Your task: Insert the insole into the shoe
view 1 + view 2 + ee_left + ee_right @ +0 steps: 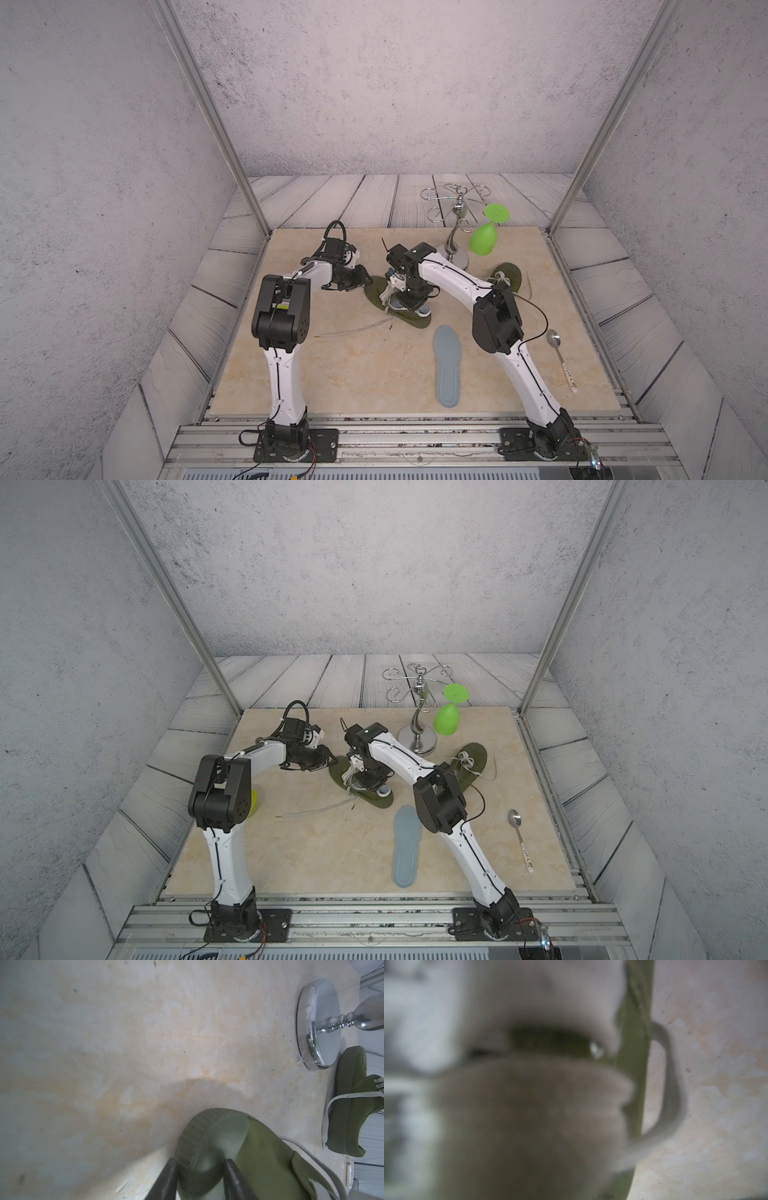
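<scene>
Grey insole (pixel 448 370) is lying on the desk (pixel 353 374) near the heel of the shoe (pixel 259 1147) while I am pinching the toe with my left gripper (pixel 200 1167), right gripper (pixel 409 301) pressed together at the opening, which needs holding wide.

Counted on one beige bench (pixel 332 374):

Two olive-green shoes: the middle shoe (pixel 375 294) and the far shoe (pixel 510 274).
Two pale trailing laces: the near lace (pixel 353 330) and the far lace (pixel 530 286).
Two grey-blue insoles: one lying on the bench and one partly in the middle shoe.
One metal spoon (pixel 561 357).
One chrome glass rack (pixel 455 232).
One green goblet (pixel 483 240).
One yellow-green thing (pixel 254 802), seen in a top view half hidden behind an elbow; kind not to be told.

Two white-and-black arms: the left arm (pixel 286 365) and the right arm (pixel 528 365).
Two end effectors: the left end effector (pixel 200 1160) and the right end effector (pixel 409 300).
</scene>
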Controlling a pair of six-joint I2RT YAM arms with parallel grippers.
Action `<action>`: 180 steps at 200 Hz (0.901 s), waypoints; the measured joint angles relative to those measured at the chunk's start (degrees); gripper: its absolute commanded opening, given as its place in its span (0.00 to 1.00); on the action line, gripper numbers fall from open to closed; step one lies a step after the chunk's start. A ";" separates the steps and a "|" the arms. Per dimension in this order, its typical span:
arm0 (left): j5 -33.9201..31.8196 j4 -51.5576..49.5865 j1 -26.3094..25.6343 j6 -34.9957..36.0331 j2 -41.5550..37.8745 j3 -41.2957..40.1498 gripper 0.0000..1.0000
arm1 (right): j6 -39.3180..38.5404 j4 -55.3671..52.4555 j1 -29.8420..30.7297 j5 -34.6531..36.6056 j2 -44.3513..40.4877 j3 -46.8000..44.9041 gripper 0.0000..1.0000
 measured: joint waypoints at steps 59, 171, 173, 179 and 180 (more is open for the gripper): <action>0.00 -0.02 0.00 0.00 0.00 0.00 0.39 | -1.05 7.52 0.02 -1.31 -7.72 -8.70 0.03; -0.04 -0.83 -0.02 -0.09 -1.20 -0.76 0.40 | -0.17 4.11 0.76 3.93 -6.64 -2.27 0.03; -0.07 -0.96 -0.02 -0.09 -1.38 -0.92 0.40 | -0.28 4.17 0.76 4.09 -6.64 -2.49 0.03; -0.31 -1.60 -0.02 -0.09 -2.08 -1.16 0.40 | -0.37 4.50 0.76 4.20 -6.64 -3.32 0.03; -0.33 -1.68 -0.02 -0.09 -2.16 -1.18 0.40 | -0.39 4.55 0.76 4.22 -6.64 -3.45 0.03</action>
